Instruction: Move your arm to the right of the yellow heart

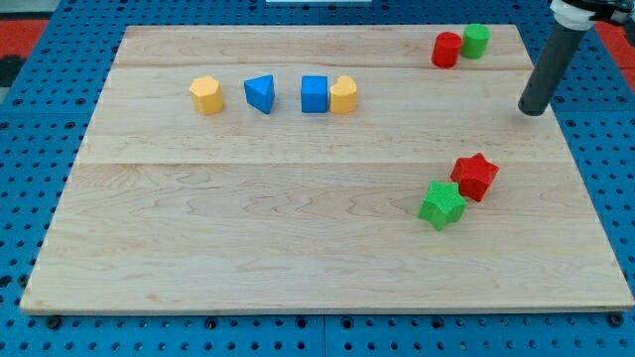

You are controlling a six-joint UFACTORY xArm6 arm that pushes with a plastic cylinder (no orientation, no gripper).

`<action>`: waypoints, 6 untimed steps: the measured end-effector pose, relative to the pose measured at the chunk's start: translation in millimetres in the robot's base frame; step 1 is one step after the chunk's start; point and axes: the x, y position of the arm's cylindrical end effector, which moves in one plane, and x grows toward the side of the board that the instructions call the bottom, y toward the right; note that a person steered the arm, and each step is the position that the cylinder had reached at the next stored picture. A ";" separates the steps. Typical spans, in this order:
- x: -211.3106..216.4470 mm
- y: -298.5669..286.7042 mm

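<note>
My tip (533,111) rests on the board at the view's right, below the top-right corner. The yellow heart (343,95) sits in the upper middle, touching the right side of a blue cube (315,94). My tip is far to the right of the heart and slightly lower in the view, with bare board between them. A second yellow block, a hexagon (206,95), lies at the upper left.
A blue triangle (260,93) lies between the yellow hexagon and the blue cube. A red cylinder (446,50) and a green cylinder (476,41) sit together at the top right. A red star (475,177) and a green star (442,204) touch at the lower right.
</note>
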 end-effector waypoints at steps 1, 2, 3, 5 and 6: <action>0.0 -16.0; 0.0 -58.1; 0.0 -89.3; -3.6 -93.1; -23.7 -104.4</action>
